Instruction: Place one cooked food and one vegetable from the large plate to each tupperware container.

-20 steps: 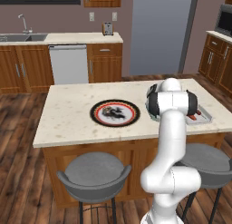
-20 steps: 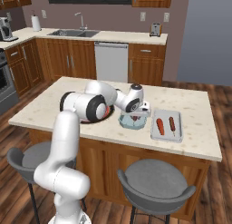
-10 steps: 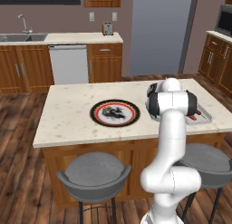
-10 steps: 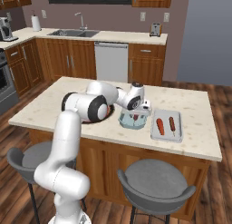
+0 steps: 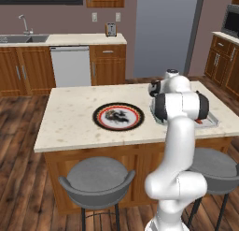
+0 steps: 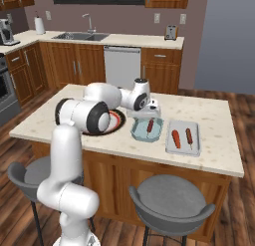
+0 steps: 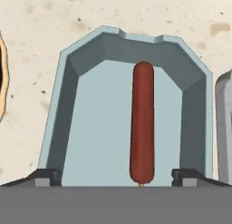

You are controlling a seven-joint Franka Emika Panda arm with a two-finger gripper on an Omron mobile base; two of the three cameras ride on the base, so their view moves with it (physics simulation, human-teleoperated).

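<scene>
From the left base view, the big round plate with a black rim and red ring (image 5: 117,117) sits bare on the speckled stone worktop (image 5: 70,118), so no vegetable is left there to pick.

From the right base view, the end effector (image 6: 148,112) hangs just above the pale blue see-through tub (image 6: 147,130) with one red sausage (image 6: 150,126) in it. Just beside it, the grey tub (image 6: 183,137) holds two foods. I think the arm should lift straight up, clear of the tub wall.

In the hand view, the fingertips (image 7: 44,175) are spread wide and hold nothing.
</scene>
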